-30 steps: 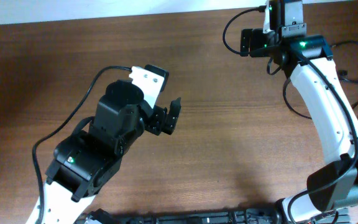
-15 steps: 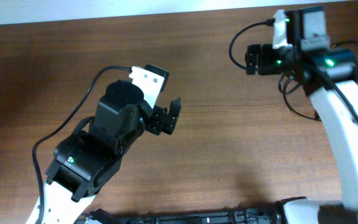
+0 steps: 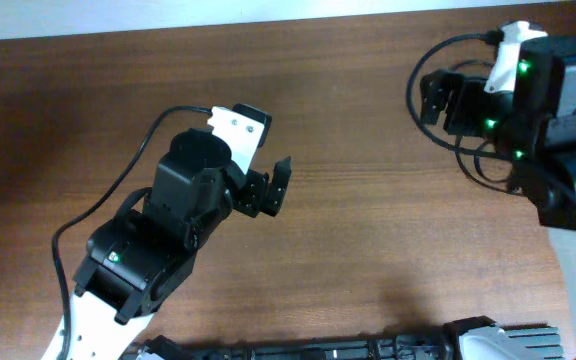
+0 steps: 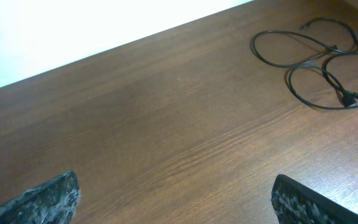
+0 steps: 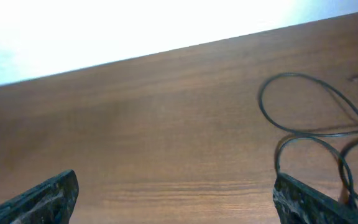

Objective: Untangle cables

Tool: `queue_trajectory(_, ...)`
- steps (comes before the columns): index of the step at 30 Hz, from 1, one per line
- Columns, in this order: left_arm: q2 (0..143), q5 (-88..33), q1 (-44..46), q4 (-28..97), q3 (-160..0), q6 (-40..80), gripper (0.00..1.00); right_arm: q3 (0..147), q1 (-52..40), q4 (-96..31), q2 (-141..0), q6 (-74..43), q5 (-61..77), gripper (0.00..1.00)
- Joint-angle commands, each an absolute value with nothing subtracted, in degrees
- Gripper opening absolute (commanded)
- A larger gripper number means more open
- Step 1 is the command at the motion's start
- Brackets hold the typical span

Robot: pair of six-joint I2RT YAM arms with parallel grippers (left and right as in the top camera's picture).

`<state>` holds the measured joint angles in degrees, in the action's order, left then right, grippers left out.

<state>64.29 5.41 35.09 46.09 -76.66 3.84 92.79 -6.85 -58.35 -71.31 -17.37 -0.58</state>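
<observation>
Swung out toward the right edge in the overhead view, the right gripper [image 3: 443, 100] stands spread wide; the left gripper [image 3: 271, 190] has not moved, its jaws also wide. From the left wrist, thin black cables [image 4: 348, 98] loop at the far right of the wooden table [image 4: 166, 112]. The right wrist shows them low on the right, untouched. They look light and limp, so they are probably best pinched near a plug.

Table [image 3: 368, 210] showing red-brown streaked woodgrain. Cables [image 4: 345, 98] appearing black. Left arm [image 3: 158, 250] and right arm [image 3: 568, 100] wearing black housings, white shells; small green lights glowing on both.
</observation>
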Motion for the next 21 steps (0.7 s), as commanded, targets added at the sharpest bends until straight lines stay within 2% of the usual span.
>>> queue_trajectory(1, 64.2, 5.8, 35.1, 46.0, -77.1, 2.9, 0.99, 91.0, -6.8, -58.2, -69.2, -19.7, -4.9, 0.99)
queue_trajectory(4, 64.2, 5.8, 35.1, 46.0, -77.1, 2.9, 0.99, 83.9, -6.8, -54.2, -64.0, -15.5, -5.0, 0.99)
queue_trajectory(8, 64.2, 5.8, 35.1, 46.0, -77.1, 2.9, 0.99, 67.2, -6.8, -39.8, -54.4, -11.2, -3.3, 0.99)
queue_trajectory(10, 64.2, 5.8, 35.1, 46.0, -77.1, 2.9, 0.99, 60.0, -6.8, -34.2, -50.0, -4.6, 1.3, 0.99)
queue_trajectory(21, 64.2, 5.8, 35.1, 46.0, -77.1, 2.9, 0.99, 38.0, -6.8, -7.5, -41.7, -0.2, 0.9, 0.99)
